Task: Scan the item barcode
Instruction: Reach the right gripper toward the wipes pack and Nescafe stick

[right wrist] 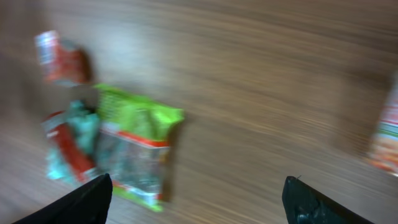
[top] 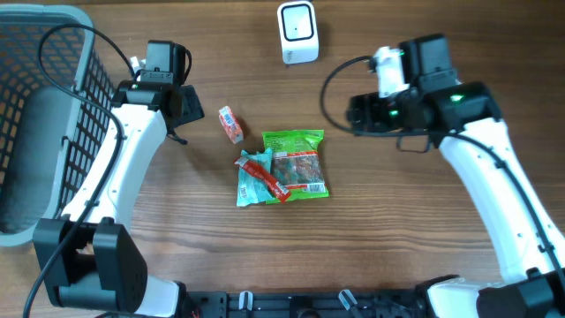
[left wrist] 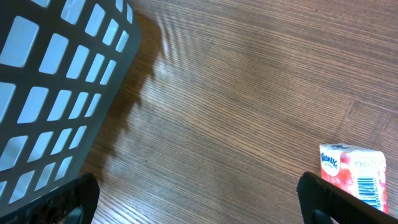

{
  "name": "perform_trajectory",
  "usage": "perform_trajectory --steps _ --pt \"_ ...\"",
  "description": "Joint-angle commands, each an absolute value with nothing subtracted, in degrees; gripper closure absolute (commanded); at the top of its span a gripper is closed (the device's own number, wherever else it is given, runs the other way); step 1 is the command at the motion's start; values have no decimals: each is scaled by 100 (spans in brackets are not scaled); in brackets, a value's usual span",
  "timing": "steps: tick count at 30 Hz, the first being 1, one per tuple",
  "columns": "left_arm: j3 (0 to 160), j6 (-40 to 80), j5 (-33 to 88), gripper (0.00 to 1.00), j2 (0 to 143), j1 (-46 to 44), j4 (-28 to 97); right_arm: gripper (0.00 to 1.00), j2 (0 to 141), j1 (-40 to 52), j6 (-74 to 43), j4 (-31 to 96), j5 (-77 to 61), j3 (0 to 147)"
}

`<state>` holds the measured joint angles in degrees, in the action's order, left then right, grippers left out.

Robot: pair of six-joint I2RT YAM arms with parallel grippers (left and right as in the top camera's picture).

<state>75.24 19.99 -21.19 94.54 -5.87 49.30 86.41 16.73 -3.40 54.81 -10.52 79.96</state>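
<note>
A small pink-and-red pack [top: 230, 124] lies on the wood table, and a barcode shows on it in the left wrist view [left wrist: 357, 171]. To its right lie a green snack bag [top: 297, 162] and a teal packet with a red wrapper [top: 254, 177]. A white scanner [top: 297, 33] stands at the back centre. My left gripper [top: 183, 119] is open just left of the pink pack, its fingers wide [left wrist: 199, 199] and empty. My right gripper [top: 353, 115] hangs open to the right of the green bag [right wrist: 138, 146], with nothing between its fingers [right wrist: 198, 200]; that view is blurred.
A dark mesh basket [top: 35, 124] fills the left edge, and its wall [left wrist: 56, 81] shows close to my left gripper. A blurred, light-coloured object [right wrist: 384, 134] sits at the right edge of the right wrist view.
</note>
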Motion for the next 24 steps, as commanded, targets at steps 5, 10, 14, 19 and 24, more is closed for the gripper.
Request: perform_trajectory --steps 5,10,14,19,24 --pt "7518 1929 -2191 0 9421 -567 4925 23 9271 3341 -1205 5120 -1184 7975" --pt "7518 1929 -2191 0 9424 -567 4925 42 10088 4193 -1369 4711 -1100 7975" --pt "7518 1929 -2191 0 9421 -567 4925 54 10755 4759 -1365 4558 -1098 7975" --pt "7518 1929 -2191 0 9421 -567 4925 56 11233 5096 -1365 4366 -569 7975" --pt "7518 1929 -2193 0 9424 -567 4925 57 11227 5094 -1339 4259 -438 7983"
